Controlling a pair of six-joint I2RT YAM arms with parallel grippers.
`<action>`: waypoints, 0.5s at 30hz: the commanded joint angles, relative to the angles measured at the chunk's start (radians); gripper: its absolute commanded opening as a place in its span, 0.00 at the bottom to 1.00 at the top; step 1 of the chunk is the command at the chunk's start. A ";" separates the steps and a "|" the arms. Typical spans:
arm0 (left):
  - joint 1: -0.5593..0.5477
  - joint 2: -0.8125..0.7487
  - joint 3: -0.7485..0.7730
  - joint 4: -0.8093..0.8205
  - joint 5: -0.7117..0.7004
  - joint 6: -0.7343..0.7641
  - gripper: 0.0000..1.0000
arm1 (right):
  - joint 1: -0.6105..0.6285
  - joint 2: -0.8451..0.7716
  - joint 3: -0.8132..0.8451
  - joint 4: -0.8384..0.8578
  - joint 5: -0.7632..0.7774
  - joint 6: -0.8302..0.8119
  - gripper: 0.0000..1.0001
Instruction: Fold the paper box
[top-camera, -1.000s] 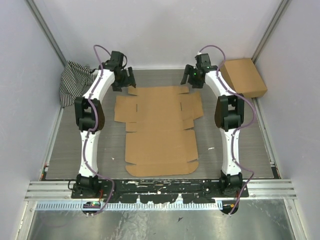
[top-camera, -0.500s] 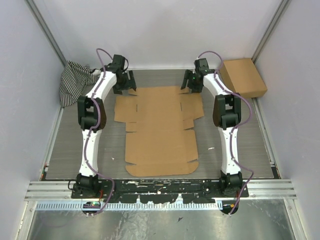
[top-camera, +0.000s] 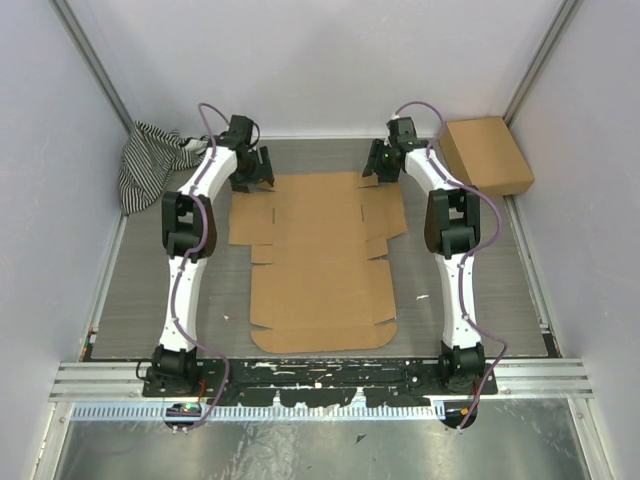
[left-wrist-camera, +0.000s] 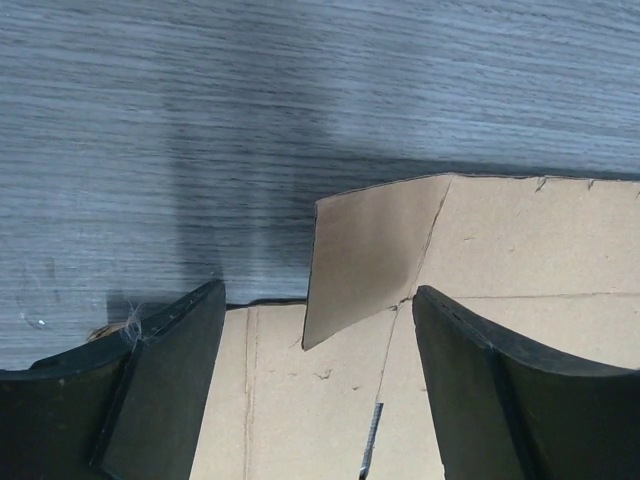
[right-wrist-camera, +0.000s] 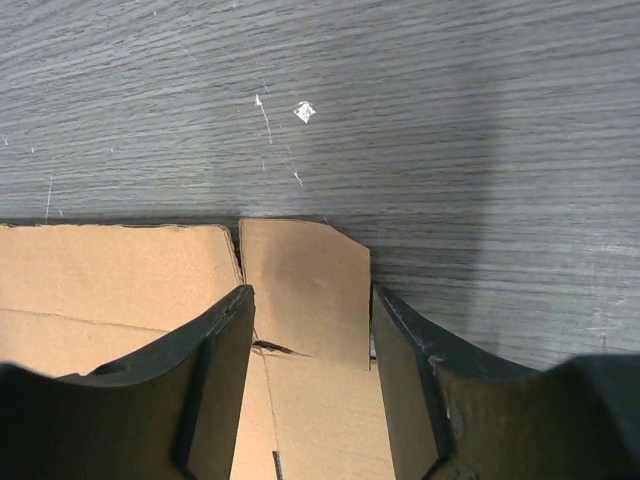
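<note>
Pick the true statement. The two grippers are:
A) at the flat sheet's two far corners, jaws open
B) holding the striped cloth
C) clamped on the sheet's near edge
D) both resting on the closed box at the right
A: the left gripper and right gripper each sit at a far corner of the flat paper box, and both wrist views show the jaws open.
</note>
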 joint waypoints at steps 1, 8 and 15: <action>0.007 0.020 0.032 0.036 0.025 0.003 0.82 | 0.009 -0.002 0.053 0.039 -0.010 0.009 0.55; 0.008 0.013 0.028 0.051 0.044 -0.011 0.78 | 0.014 -0.027 0.041 0.057 -0.027 0.008 0.52; 0.006 -0.024 0.020 0.061 0.082 -0.022 0.76 | 0.028 -0.078 0.035 0.059 -0.037 -0.002 0.52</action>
